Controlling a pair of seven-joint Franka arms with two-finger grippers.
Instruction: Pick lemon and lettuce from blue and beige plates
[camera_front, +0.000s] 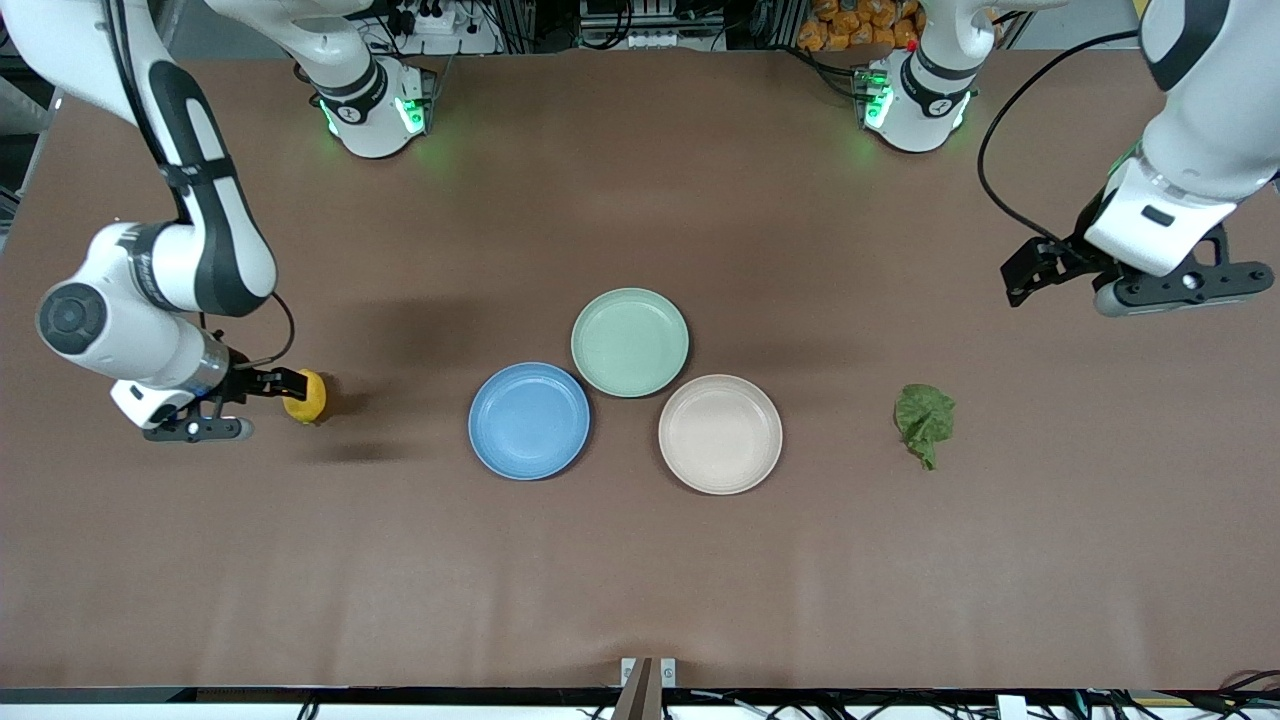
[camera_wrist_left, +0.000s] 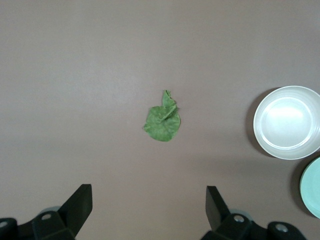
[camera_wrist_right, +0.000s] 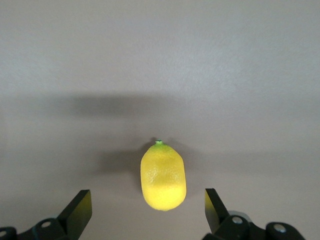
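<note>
The yellow lemon (camera_front: 306, 397) lies on the brown table toward the right arm's end, well away from the blue plate (camera_front: 529, 420). My right gripper (camera_front: 288, 386) is open and well above the lemon; in the right wrist view the lemon (camera_wrist_right: 163, 175) has one end between the spread fingertips (camera_wrist_right: 146, 200), not touching them. The green lettuce leaf (camera_front: 925, 420) lies on the table toward the left arm's end, beside the beige plate (camera_front: 720, 433). My left gripper (camera_front: 1015, 285) is open and empty, up in the air. Its wrist view shows the lettuce (camera_wrist_left: 162, 122) ahead of the gripper (camera_wrist_left: 148, 194).
A pale green plate (camera_front: 630, 341) touches the blue and beige plates at mid-table. All three plates hold nothing. The beige plate (camera_wrist_left: 286, 122) and the green plate's rim (camera_wrist_left: 314, 187) show in the left wrist view.
</note>
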